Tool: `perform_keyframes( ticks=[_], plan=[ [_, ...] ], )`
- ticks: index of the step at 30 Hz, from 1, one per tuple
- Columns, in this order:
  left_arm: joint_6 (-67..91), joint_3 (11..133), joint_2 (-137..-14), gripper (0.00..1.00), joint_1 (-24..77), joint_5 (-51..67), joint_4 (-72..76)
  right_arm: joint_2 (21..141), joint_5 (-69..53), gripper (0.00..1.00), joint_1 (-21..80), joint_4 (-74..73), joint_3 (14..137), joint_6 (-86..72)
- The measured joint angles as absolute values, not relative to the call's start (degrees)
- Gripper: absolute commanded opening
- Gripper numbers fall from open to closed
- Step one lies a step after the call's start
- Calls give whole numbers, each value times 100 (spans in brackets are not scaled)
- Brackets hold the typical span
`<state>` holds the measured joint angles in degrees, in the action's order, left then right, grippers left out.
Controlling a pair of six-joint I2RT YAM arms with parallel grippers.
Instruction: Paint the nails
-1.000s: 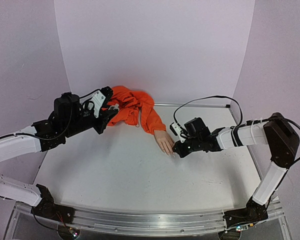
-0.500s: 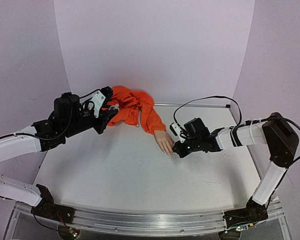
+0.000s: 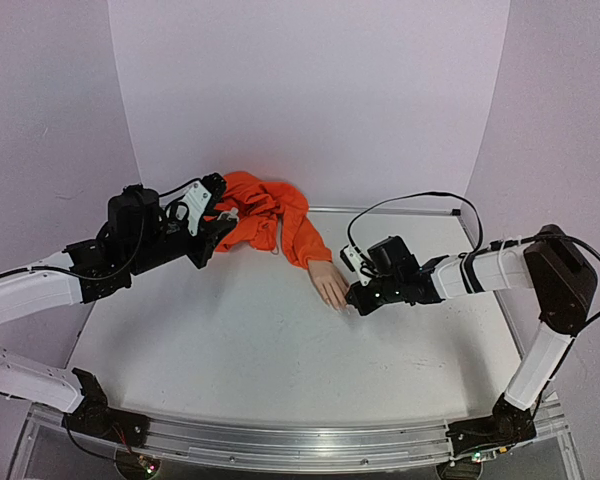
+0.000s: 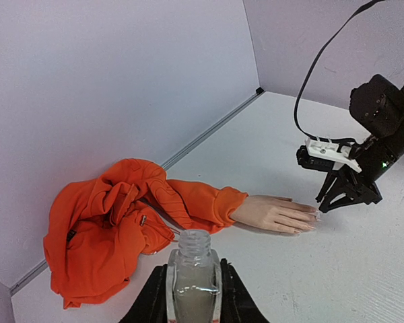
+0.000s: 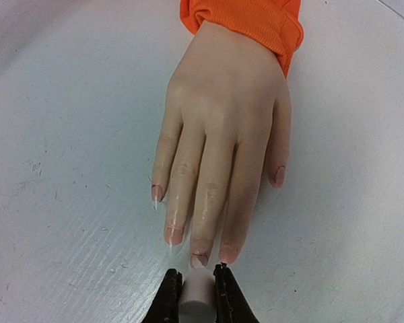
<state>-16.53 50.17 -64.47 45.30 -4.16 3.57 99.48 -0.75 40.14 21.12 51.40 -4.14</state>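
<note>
Right gripper (image 5: 196, 291) clenched on whitish cap (image 5: 196, 296), poised at nails (image 5: 198, 260) of mannequin hand (image 5: 222, 134), which lies palm-down mid-table, nearer far edge. Left gripper (image 4: 192, 293) clamps uncapped bottle (image 4: 192, 259) toward far-left corner.

Your risks:
- press hard: hand skids
- drift sideways: polish smears skin
- tilt bottle: spill

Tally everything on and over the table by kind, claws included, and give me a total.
mannequin hand: 1
orange garment: 1
clear bottle: 1
white cap: 1
claws: 2, the left claw and the right claw
Total: 6
</note>
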Motion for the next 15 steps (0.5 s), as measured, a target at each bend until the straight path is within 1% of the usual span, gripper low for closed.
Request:
perform_keyframes(
  ticks=[15],
  plan=[
    [-1653, 5017, -6445, 0, 4530, -414, 357, 10044, -60, 0, 4014, 2108, 5170, -429]
  ],
)
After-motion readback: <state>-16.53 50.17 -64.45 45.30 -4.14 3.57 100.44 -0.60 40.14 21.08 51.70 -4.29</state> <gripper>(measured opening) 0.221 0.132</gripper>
